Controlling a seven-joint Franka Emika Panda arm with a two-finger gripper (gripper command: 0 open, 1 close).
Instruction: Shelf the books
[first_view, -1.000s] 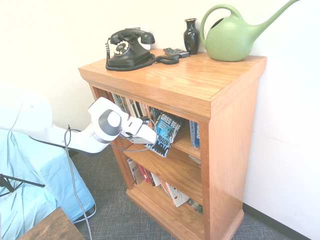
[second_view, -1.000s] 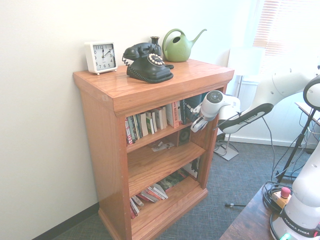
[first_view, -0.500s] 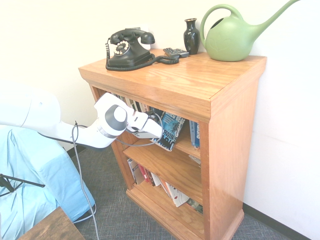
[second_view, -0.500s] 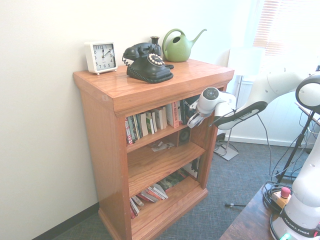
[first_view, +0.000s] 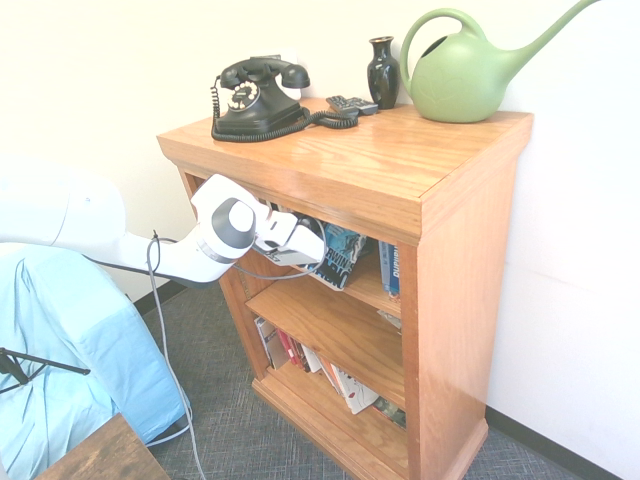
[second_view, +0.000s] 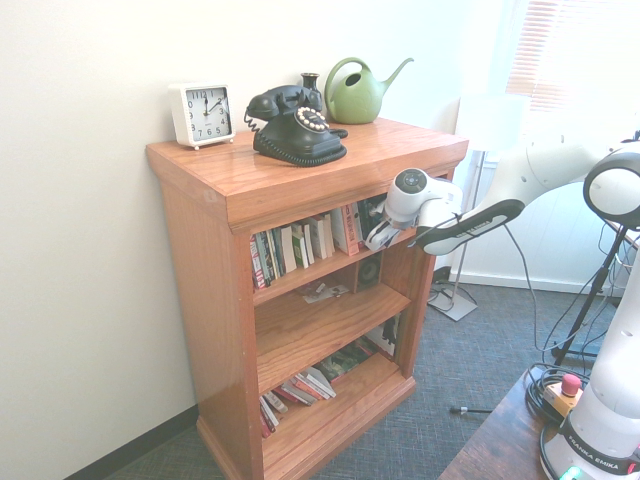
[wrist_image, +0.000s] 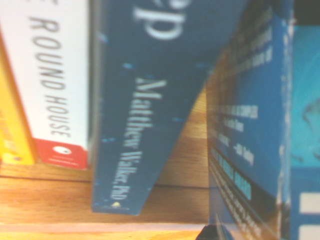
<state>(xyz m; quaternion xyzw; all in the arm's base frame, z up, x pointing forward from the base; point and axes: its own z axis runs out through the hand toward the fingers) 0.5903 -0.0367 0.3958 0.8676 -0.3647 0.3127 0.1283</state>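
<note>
The thick blue, black and white paperback (first_view: 343, 257) is tilted in the opening of the top shelf, its upper part hidden under the top board of the orange-brown bookcase (first_view: 400, 170). My gripper (first_view: 318, 256) is shut on its left side, reaching in from the left. From the other side, the gripper (second_view: 377, 237) sits at the right end of the top shelf. In the wrist view the held book's blue cover (wrist_image: 250, 150) shows next to a leaning blue "Matthew Walker" book (wrist_image: 135, 125) and the shelf board (wrist_image: 50, 195).
A black telephone (first_view: 255, 95), a remote (first_view: 350, 103), a dark vase (first_view: 383, 72), a green watering can (first_view: 465, 75) and a clock (second_view: 202, 113) stand on top. Upright books (second_view: 300, 245) fill the top shelf's left part. More books (first_view: 340, 380) lie on the lowest shelf.
My gripper has carried the book up and to the right, deeper into the top shelf opening; more of its cover is now hidden under the top board.
</note>
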